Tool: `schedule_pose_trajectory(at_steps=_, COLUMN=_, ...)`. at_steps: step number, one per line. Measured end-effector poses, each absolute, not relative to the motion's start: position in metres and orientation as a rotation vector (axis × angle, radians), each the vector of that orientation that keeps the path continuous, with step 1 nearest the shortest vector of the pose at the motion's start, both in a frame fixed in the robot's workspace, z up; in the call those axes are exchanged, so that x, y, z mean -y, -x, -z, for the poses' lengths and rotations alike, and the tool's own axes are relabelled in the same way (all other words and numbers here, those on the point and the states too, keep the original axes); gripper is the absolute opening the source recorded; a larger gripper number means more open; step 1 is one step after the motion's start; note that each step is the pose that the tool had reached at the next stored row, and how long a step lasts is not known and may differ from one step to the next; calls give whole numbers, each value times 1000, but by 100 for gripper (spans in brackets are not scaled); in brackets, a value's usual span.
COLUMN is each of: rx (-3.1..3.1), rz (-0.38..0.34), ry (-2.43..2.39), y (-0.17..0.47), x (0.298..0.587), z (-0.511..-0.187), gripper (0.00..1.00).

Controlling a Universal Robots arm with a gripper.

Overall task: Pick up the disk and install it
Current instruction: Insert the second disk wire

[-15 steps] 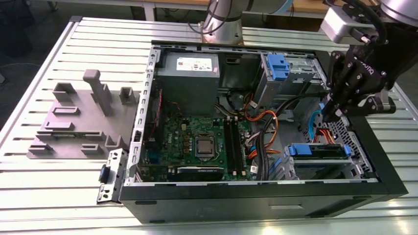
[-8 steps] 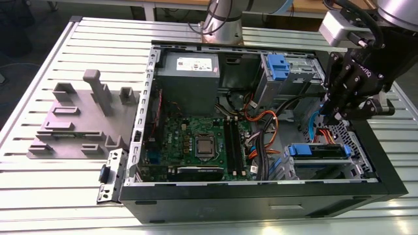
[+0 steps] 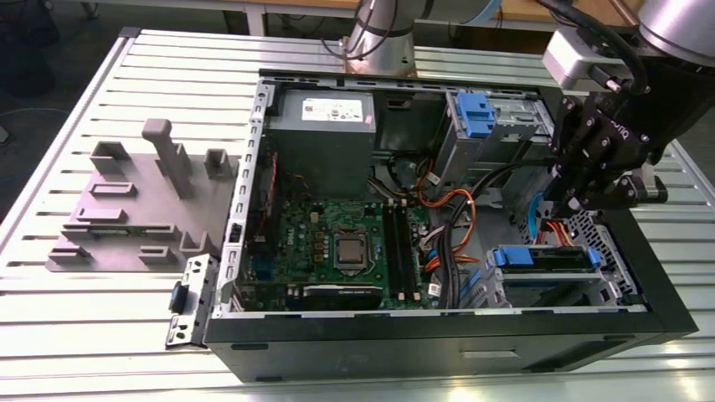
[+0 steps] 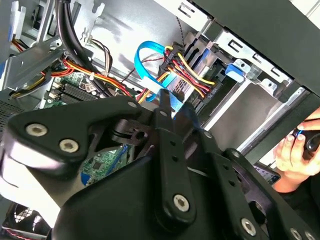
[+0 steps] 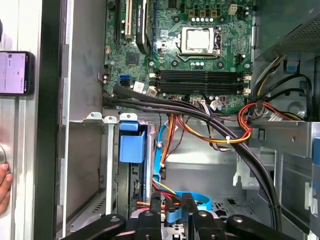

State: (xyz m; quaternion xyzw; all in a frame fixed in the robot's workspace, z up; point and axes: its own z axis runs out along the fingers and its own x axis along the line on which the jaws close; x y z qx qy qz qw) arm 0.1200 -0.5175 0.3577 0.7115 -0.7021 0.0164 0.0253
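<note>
The disk [image 3: 542, 258] sits in the lower drive bay at the exterior view's right of the open computer case [image 3: 234, 251]. Only its blue carrier edge shows, and its label is hidden. The same blue carrier appears in the first wrist view [image 5: 132, 147] and as a blue tab in the second wrist view [image 4: 235, 70]. Orange, red and blue cables run to the bay. My gripper [image 3: 575, 203] hangs just above and behind the bay, part open with nothing held. In the first wrist view the gripper [image 5: 173, 207] is over a blue flat cable.
A small blue bracket [image 3: 475, 113] sits in the upper bay. The motherboard [image 3: 335, 243] and a grey power supply [image 3: 324, 117] fill the case's left. A grey fixture [image 3: 134, 201] stands on the slatted table. A person's hand [image 4: 295, 150] is beside the case, near a phone [image 5: 15, 72].
</note>
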Motion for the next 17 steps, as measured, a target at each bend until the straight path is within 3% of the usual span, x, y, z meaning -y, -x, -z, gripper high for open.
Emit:
schedule_pose_trajectory(at_steps=4, rx=2169, rz=-48, ry=-2198, y=-121, x=517, z=-355, gripper=16)
schedule_pose_trajectory(at_steps=17, rx=2155, rz=-49, ry=-2214, y=-115, x=529, z=-355, gripper=16)
